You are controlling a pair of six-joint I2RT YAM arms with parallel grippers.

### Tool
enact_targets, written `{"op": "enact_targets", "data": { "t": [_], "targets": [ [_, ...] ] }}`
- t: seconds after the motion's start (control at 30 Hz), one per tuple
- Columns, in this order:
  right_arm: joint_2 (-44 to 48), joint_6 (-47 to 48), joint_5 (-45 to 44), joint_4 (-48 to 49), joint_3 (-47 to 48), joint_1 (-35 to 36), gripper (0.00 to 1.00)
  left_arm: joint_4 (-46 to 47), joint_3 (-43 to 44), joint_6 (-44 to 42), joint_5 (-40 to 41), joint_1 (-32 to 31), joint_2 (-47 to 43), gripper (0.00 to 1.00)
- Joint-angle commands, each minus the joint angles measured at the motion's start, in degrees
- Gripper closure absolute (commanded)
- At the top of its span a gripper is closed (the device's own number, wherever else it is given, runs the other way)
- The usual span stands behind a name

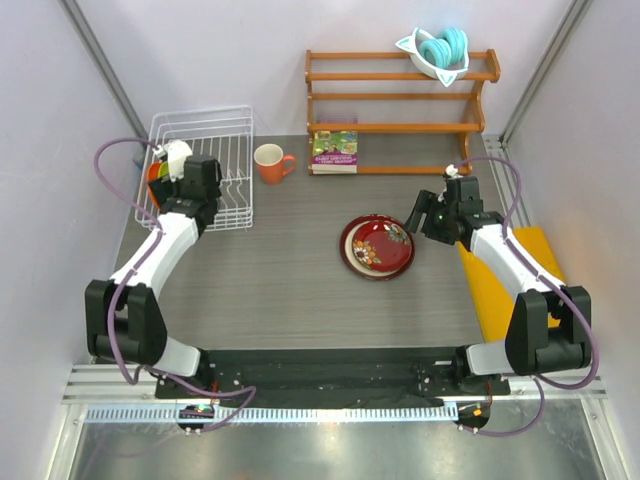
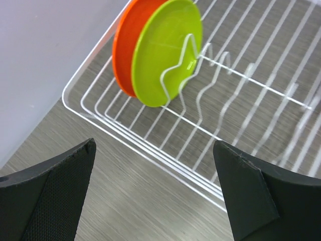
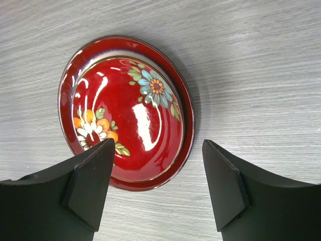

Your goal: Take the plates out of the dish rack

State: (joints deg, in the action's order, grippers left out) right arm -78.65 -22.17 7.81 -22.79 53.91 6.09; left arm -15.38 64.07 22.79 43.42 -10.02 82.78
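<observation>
On our surface sits the white wire dish rack; well right of it the dark red plate lies flat. Upright inside it: lime green plate, orange plate. Our left end effector and right end effector gape open.

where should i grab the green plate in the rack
The lime green plate stands on edge in the dish rack, with the orange plate close behind and slot wires across its face, so probably pinch its upper rim from above.
</observation>
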Motion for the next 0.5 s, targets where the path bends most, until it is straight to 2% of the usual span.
{"op": "enact_targets", "data": {
  "t": [0.0, 0.23, 0.47],
  "targets": [
    [-0.89, 0.46, 0.8, -0.24, 1.11, -0.02, 0.24, 6.05, 3.25, -2.57, -2.88, 4.65, 2.64, 0.0],
    [-3.43, 1.25, 1.59, 0.55, 1.2, -0.02, 0.24, 7.2, 10.27, -3.27, -8.87, 11.85, 9.41, 0.01],
    [-7.83, 1.34, 3.43, 2.04, 2.69, -0.02, 0.24, 5.36, 16.69, -5.03, -13.26, 14.76, 16.44, 0.01]
  ]
}}
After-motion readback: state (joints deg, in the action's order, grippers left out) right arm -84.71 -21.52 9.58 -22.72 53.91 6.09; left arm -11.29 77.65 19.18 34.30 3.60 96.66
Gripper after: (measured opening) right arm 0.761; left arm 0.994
